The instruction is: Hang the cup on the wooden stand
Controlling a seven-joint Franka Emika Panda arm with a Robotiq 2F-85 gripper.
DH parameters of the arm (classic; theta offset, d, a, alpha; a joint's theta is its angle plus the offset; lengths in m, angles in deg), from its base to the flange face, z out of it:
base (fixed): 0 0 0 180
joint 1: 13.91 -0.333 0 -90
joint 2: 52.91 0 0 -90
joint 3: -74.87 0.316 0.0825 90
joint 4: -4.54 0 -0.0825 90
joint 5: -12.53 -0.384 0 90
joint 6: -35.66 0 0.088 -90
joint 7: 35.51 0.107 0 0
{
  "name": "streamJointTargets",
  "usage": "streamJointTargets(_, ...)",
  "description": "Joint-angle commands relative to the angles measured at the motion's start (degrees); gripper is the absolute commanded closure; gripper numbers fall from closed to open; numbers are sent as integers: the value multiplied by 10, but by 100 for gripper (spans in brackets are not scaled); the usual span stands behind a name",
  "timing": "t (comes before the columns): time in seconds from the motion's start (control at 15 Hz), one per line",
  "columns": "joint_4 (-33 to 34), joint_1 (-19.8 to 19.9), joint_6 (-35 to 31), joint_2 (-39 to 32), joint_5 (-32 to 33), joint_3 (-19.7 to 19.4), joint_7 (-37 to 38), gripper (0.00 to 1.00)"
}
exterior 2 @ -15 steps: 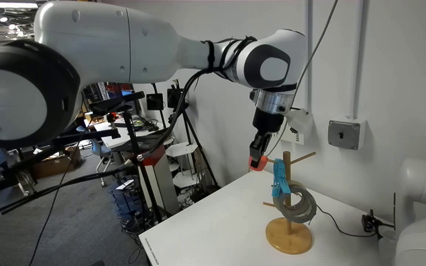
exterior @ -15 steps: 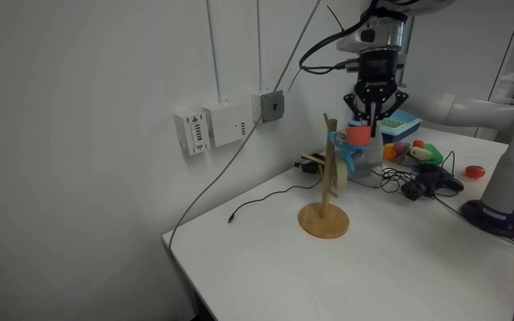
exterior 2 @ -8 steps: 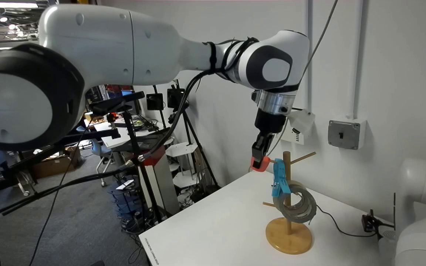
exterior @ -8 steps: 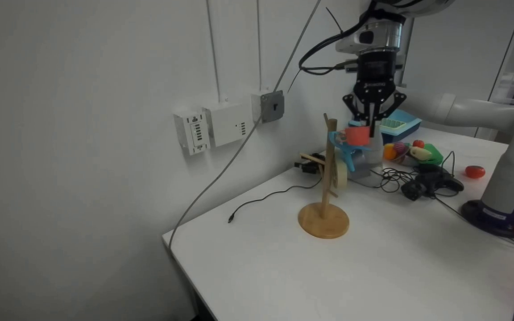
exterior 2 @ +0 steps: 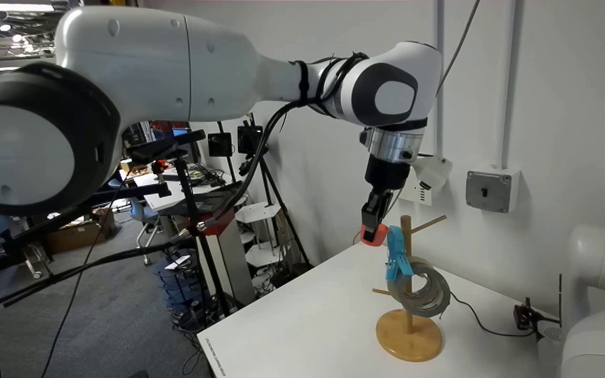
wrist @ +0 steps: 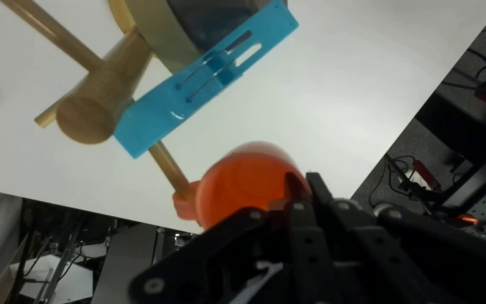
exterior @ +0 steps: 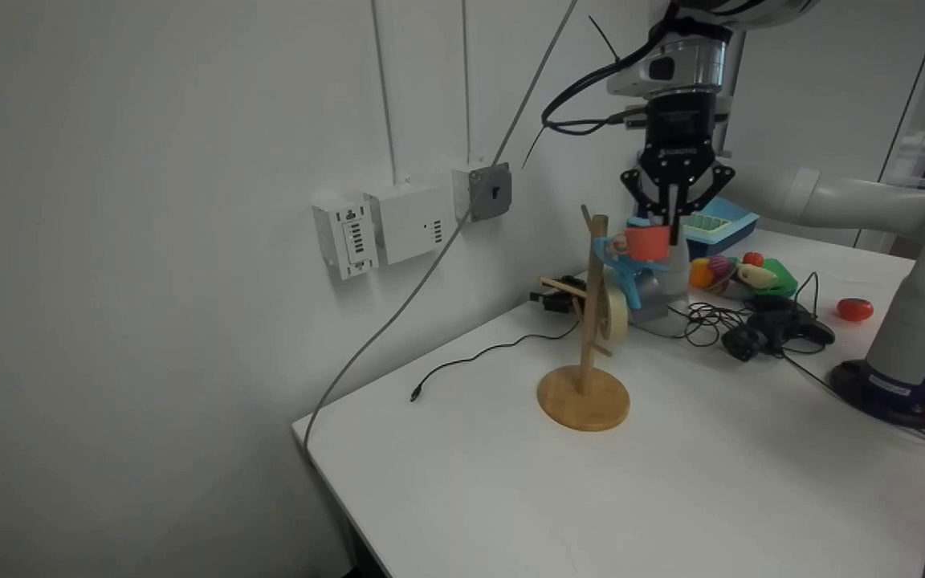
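In the wrist view the red-orange cup (wrist: pixel 243 185) is seen from above, its handle (wrist: pixel 184 207) pointing at the wooden stand (wrist: pixel 86 120). A peg (wrist: pixel 168 166) reaches into the handle's loop; how far it passes through I cannot tell. My gripper (wrist: pixel 303 179) is shut on the cup's wall, one finger inside the cup and one outside. Both exterior views show the cup (exterior: pixel 647 242) (exterior 2: pixel 374 235) roughly upright at upper-peg height, beside the post, with my gripper (exterior: pixel 674 239) above it. The stand's round base (exterior 2: pixel 409 336) rests on the table.
A blue clip (exterior 2: pixel 397 252) sits on the same peg, between cup and post. A grey tape roll (exterior 2: pixel 422 294) hangs on the stand too. Behind are a power box (exterior: pixel 491 191) on the wall, tangled cables (exterior: pixel 707 321), toy fruit (exterior: pixel 719 269) and another robot arm (exterior: pixel 920 297).
In an exterior view my gripper and the cup have moved right, closing the gap to the blue clip. The stand has shifted very slightly. The grip on the cup looks the same.
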Motion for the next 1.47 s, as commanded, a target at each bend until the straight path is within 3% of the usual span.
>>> streamJointTargets(0.0, 29, 3, 3, -17, 15, -1, 8, 62)
streamJointTargets(0.53, 19, -2, 8, -4, 21, -6, 37, 1)
streamJointTargets(1.4, -74, -21, -22, 115, 14, -7, 139, 0)
